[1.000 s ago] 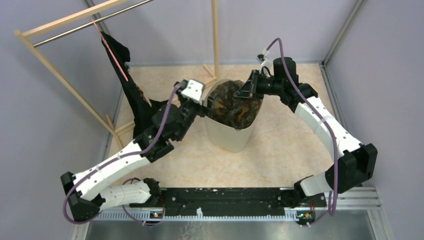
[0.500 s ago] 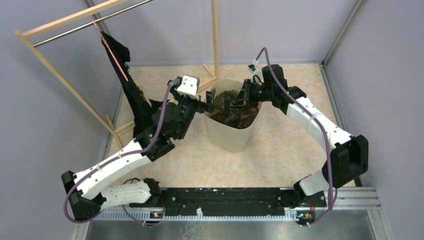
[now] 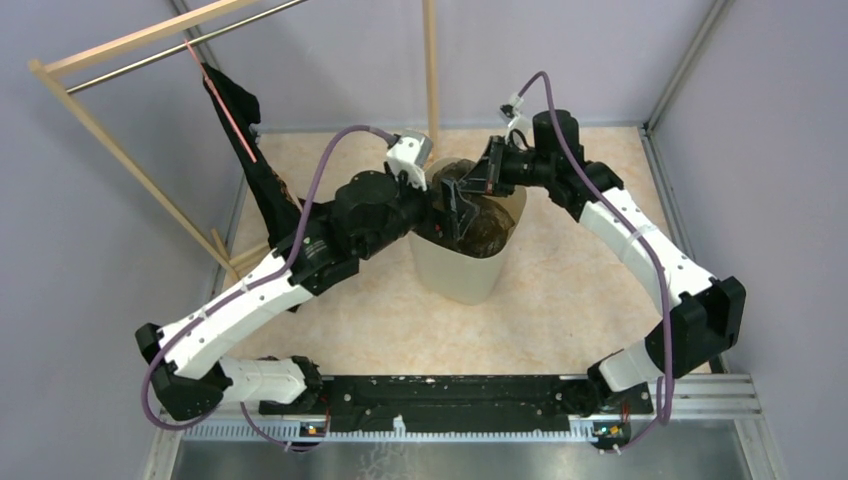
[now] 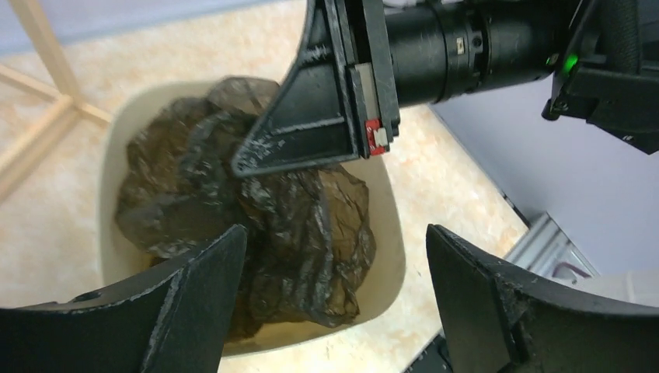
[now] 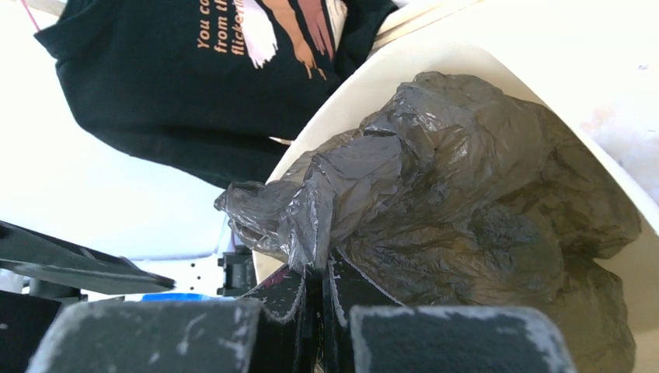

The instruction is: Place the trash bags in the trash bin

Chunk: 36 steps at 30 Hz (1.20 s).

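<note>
The cream trash bin (image 3: 462, 272) stands mid-table with a crumpled dark trash bag (image 3: 486, 228) inside it. The bag fills most of the bin in the left wrist view (image 4: 256, 225) and right wrist view (image 5: 466, 202). My right gripper (image 3: 474, 188) is at the bin's far rim, shut on a pinched fold of the bag (image 5: 311, 225). My left gripper (image 3: 456, 212) hangs over the bin's mouth, jaws wide apart and empty, with the bag below them (image 4: 336, 311). The right gripper's fingers (image 4: 311, 116) show just above the bag.
A wooden clothes rack (image 3: 120, 60) stands at the back left with a black printed shirt (image 3: 262, 170) hanging from it, also seen past the bin's rim (image 5: 194, 78). A wooden post (image 3: 431, 70) rises behind the bin. Grey walls enclose the table.
My left arm swung right from beside the bin's left rim to over its mouth. My right gripper dipped toward the bag, then drew back slightly at the far rim. The bag sank lower.
</note>
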Each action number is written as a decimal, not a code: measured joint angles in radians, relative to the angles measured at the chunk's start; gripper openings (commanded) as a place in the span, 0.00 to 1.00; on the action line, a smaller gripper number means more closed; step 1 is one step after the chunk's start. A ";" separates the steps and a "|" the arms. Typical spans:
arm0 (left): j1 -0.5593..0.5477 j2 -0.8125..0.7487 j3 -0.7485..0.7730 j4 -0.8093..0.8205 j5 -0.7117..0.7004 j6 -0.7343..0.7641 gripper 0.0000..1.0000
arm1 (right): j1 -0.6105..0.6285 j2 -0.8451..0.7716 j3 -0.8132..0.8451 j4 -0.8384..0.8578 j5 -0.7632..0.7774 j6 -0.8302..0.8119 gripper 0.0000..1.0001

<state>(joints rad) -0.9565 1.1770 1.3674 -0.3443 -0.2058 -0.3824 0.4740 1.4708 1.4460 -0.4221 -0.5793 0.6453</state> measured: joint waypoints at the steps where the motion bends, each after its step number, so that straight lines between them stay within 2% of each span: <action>1: 0.000 0.020 0.016 -0.027 0.017 -0.020 0.87 | 0.000 -0.001 -0.010 0.013 -0.008 0.008 0.00; 5: -0.021 0.093 0.050 -0.138 0.010 -0.084 0.74 | 0.000 -0.001 -0.039 0.044 -0.027 0.033 0.01; 11: -0.093 0.164 0.092 -0.254 -0.103 -0.130 0.69 | 0.000 -0.002 -0.074 0.097 -0.059 0.057 0.01; 15: -0.119 0.225 0.150 -0.316 -0.167 -0.157 0.56 | 0.000 -0.002 -0.079 0.123 -0.079 0.070 0.02; 22: -0.119 0.313 0.269 -0.416 -0.294 -0.200 0.51 | 0.000 -0.022 -0.079 0.156 -0.101 0.082 0.03; 26: -0.119 0.333 0.289 -0.447 -0.335 -0.215 0.31 | -0.001 -0.027 -0.079 0.171 -0.113 0.092 0.04; 29: -0.119 0.343 0.294 -0.462 -0.361 -0.222 0.05 | -0.001 -0.029 -0.079 0.177 -0.125 0.098 0.07; 30: -0.119 0.343 0.294 -0.469 -0.368 -0.223 0.00 | -0.001 -0.029 -0.080 0.177 -0.128 0.099 0.09; 31: -0.119 0.343 0.294 -0.473 -0.376 -0.224 0.00 | -0.002 -0.029 -0.080 0.177 -0.130 0.098 0.13; 32: -0.119 0.342 0.294 -0.475 -0.386 -0.223 0.00 | -0.005 -0.029 -0.080 0.176 -0.132 0.097 0.21; 34: -0.118 0.335 0.288 -0.470 -0.392 -0.225 0.00 | -0.012 -0.029 -0.079 0.174 -0.140 0.087 0.42; 36: -0.117 0.309 0.256 -0.449 -0.392 -0.227 0.00 | -0.028 -0.029 -0.079 0.174 -0.171 0.076 0.57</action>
<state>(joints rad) -1.0737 1.4864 1.6234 -0.7933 -0.5976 -0.6098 0.4461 1.4418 1.3666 -0.2481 -0.7506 0.7212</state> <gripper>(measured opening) 0.007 0.387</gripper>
